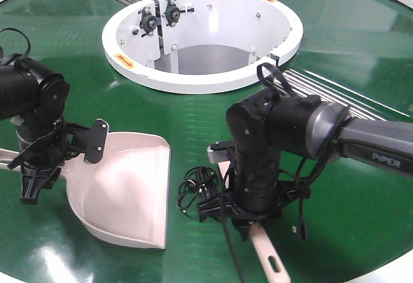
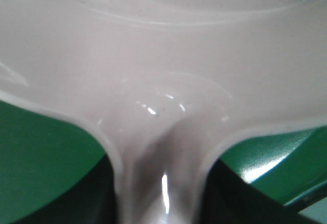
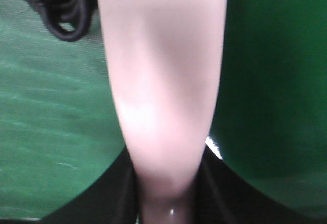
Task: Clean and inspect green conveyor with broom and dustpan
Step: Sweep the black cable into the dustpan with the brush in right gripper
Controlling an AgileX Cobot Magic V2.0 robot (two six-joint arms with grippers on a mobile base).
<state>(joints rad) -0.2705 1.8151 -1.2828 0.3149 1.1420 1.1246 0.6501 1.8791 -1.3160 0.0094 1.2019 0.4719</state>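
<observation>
Green conveyor (image 1: 348, 193), near side of the white hub (image 1: 193, 83): left gripper (image 1: 35, 170) clamps the dustpan (image 1: 129, 193), right gripper (image 1: 248, 222) clamps the broom (image 1: 271, 257); the black cord (image 1: 193, 189) could snag a sweep.

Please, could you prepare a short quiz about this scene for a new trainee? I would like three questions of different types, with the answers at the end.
1. True or false: the wide beige-pink plastic dustpan lies inside the white ring-shaped hub opening of the glossy dark-green conveyor.
2. Which gripper has its jaws shut on the slim beige-pink plastic broom? A. left B. right C. neither
3. Fill in: the dustpan's flat front lip faces the ____.

Key: 1. False, it is out on the green belt. 2. B, the right gripper. 3. broom.
</observation>
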